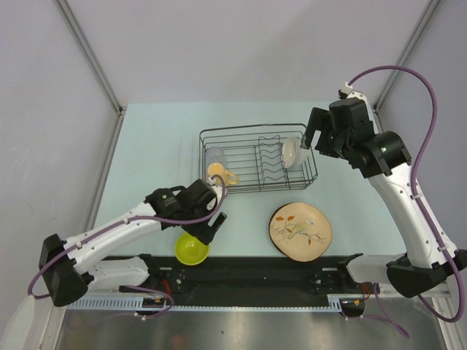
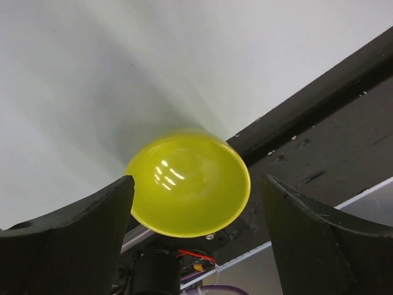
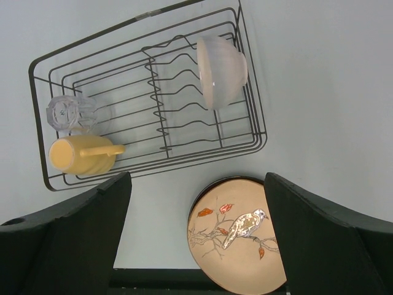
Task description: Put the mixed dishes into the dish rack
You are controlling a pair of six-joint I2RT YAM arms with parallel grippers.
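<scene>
Jaws spread both. Left wrist: lime-green bowl [image 2: 187, 184]; right wrist: dish rack [image 3: 184, 123].

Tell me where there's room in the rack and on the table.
In the black wire dish rack, the middle prong rows are free; its left end is crowded with the clear glass and yellow mug, the small white bowl fills the right. Bare table: behind the rack, left of it, and between lime-green bowl and bird-patterned tan plate.
</scene>
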